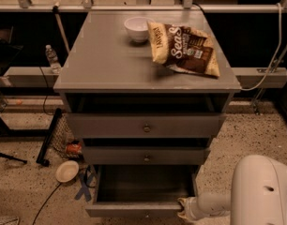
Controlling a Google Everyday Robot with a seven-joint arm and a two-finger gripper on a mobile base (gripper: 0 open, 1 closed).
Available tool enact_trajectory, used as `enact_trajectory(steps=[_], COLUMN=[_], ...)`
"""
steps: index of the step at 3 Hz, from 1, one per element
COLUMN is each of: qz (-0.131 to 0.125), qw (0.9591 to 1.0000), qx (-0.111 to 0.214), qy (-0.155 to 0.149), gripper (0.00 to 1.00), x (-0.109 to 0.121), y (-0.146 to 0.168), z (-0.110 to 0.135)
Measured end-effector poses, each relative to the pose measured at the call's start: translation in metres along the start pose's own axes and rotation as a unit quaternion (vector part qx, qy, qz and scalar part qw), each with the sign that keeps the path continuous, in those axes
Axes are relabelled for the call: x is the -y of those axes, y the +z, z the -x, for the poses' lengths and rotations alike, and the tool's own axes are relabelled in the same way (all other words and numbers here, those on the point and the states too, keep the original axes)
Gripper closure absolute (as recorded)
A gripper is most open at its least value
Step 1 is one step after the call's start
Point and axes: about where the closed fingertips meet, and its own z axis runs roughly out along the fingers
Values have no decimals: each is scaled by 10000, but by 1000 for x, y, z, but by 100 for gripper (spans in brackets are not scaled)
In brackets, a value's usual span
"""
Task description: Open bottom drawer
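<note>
The grey cabinet (146,64) has three drawers. The bottom drawer (134,209) is pulled out toward me, and its plain grey inside (143,184) shows, with nothing in it. Its front runs along the lower edge of the view, and its small knob shows. The middle drawer (147,156) and the top drawer (147,125) each stick out a little, each with a small round knob. My gripper (184,209) is at the right end of the bottom drawer's front, on a white arm (209,205) that comes in from the lower right.
A white bowl (136,28) and a chip bag (185,48) lie on the cabinet top. On the floor at the left are a plate (67,171), a black bar (49,137) and cables, and a water bottle (52,58) stands on a grey ledge behind them. My white base (263,191) fills the lower right.
</note>
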Motion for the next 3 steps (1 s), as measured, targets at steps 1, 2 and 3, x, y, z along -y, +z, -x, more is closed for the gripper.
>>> enact_trajectory(steps=[1, 2, 3], qz=[8, 28, 27], qw=[10000, 10000, 10000], qx=[2, 7, 7], qy=[17, 58, 58], gripper=[100, 100, 82], x=[-3, -13, -12], y=[-5, -5, -6], z=[1, 0, 1])
